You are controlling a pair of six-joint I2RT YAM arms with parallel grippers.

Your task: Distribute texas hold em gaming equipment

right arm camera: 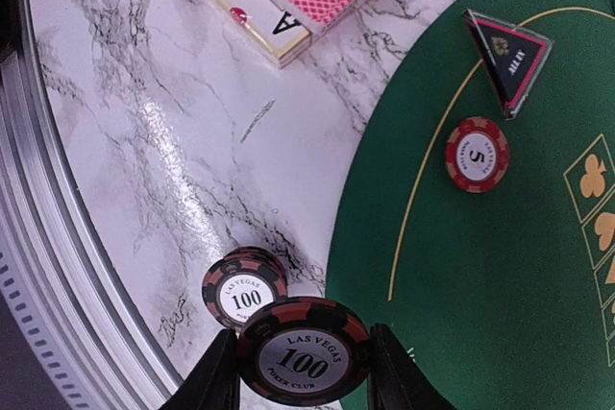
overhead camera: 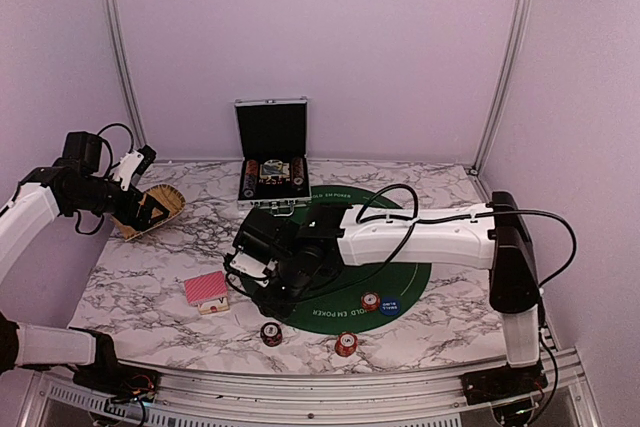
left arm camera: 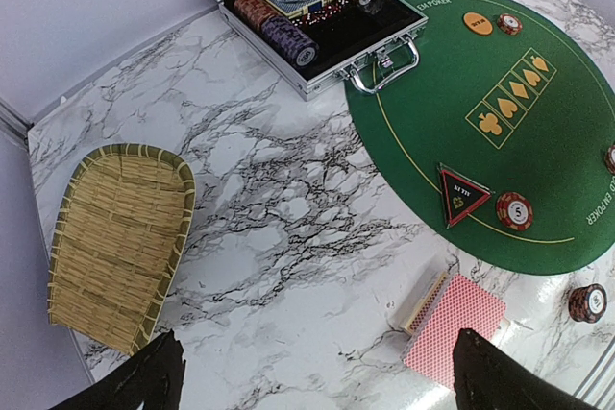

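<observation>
Only the right wrist view shows the right gripper (right arm camera: 303, 372) clamped on a 100 chip (right arm camera: 304, 352), beside a second 100 chip (right arm camera: 245, 293) on the marble table (right arm camera: 144, 141). Several red chips, one triangular marker (right arm camera: 507, 55) and two round markers sit on the green mat (right arm camera: 500, 285). The left gripper (left arm camera: 317, 376) has its jaws wide apart, empty.

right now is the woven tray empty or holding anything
Empty: the woven tray shows only bare weave inside, seen from the left wrist view.

A pale purple wall (overhead camera: 320, 37) stands behind and at both sides, with shiny metal posts (overhead camera: 118, 47) in the back corners, and the table (overhead camera: 150, 287) has a white top with dark wavy lines and a metal rail (overhead camera: 300, 382) along its near edge.
</observation>
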